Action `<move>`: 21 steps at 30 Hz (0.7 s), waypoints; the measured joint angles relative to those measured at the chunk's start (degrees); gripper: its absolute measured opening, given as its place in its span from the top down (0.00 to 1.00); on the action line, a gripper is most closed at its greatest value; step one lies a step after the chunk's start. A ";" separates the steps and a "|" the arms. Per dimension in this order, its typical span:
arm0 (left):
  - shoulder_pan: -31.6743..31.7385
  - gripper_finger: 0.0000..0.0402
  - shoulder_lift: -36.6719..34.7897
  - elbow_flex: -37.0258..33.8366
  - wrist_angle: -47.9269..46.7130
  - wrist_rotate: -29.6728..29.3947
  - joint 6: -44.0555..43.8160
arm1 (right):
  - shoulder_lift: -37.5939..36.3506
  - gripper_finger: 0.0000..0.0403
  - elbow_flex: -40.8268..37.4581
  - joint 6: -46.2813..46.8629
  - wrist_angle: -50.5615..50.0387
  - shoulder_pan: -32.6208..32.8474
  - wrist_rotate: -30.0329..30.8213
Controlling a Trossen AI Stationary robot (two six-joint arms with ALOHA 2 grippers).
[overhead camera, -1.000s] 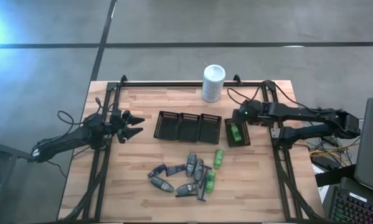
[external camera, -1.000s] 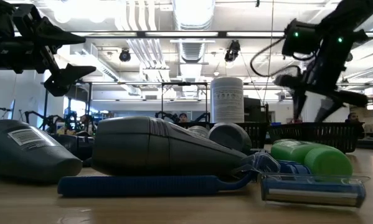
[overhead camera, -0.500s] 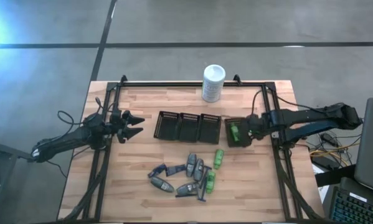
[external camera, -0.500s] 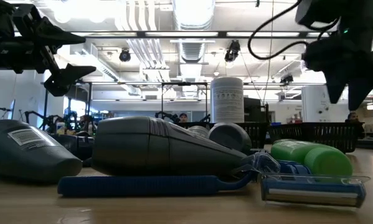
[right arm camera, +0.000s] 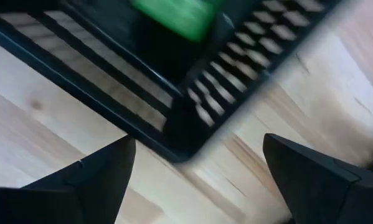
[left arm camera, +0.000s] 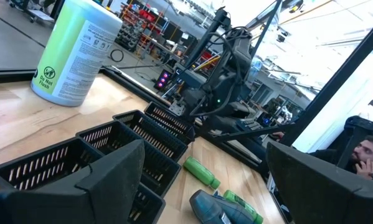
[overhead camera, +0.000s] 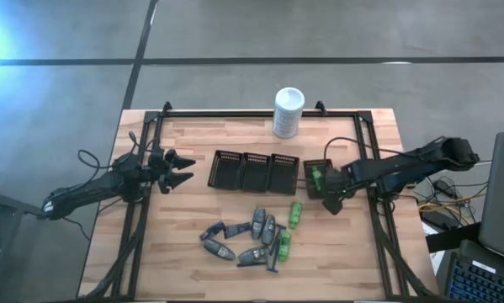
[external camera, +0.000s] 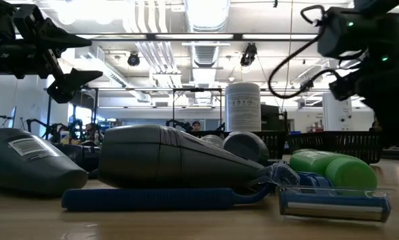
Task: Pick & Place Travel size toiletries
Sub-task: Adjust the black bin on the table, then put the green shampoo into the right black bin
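Right fingers: I read the right gripper [overhead camera: 331, 204] as spread and empty; its wrist view shows a wide gap between the two fingers [right arm camera: 80, 177] with bare wood and a basket corner in it.
Right gripper position: low over the surface [overhead camera: 184, 252], at the near corner of the single basket [overhead camera: 308, 192] standing to the right of the three-bin tray [overhead camera: 253, 172].
Item already placed: one green bottle [overhead camera: 316, 178] lies inside that basket.
Next item, my judgement: the nearest loose piece is the green bottle on the wood [overhead camera: 295, 214], just beside the basket and apart from the main pile.
Approach: I would bring the fingers over the bottle's middle, turn the wrist so they close across its narrow width, then descend straight.
Closing: I would shut slowly; a round bottle may roll off one finger.
Pile: grey tubes [overhead camera: 258, 222], another green bottle [overhead camera: 283, 245] and a blue-handled razor [external camera: 186, 197] lie touching one another nearer the front edge. I would leave these until the lone bottle is cleared.
Hazard: the basket wall sits close to the gripper, so I would lift before travelling.
Left gripper: the left gripper [overhead camera: 184, 170] waits at the left of the tray, fingers spread, holding nothing.
Canister: the white canister [overhead camera: 288, 112] stands at the far edge, out of the path.
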 joint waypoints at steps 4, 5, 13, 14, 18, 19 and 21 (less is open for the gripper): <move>-0.02 0.15 0.00 0.00 0.01 0.02 0.02 | 3.25 0.17 1.30 -0.91 5.91 -0.59 -0.11; -0.01 0.15 0.00 0.00 0.02 0.02 0.02 | 3.88 0.18 1.88 -0.36 6.52 -0.60 -0.09; 0.00 0.15 0.00 0.00 0.01 0.02 0.02 | 5.95 0.24 6.88 2.11 5.99 -0.59 1.39; -0.01 0.15 0.00 0.00 0.02 0.01 0.02 | 5.80 0.25 7.10 3.83 5.21 -0.36 1.34; -0.01 0.15 0.00 0.00 0.01 0.02 0.02 | 3.87 0.24 7.19 13.62 2.08 2.82 0.88; 0.00 0.15 0.00 0.00 0.01 0.00 0.02 | 3.30 0.22 7.19 17.00 1.66 3.92 0.62; -0.02 0.15 0.00 0.00 0.01 0.01 0.02 | 2.33 0.20 7.19 24.17 2.08 5.85 0.00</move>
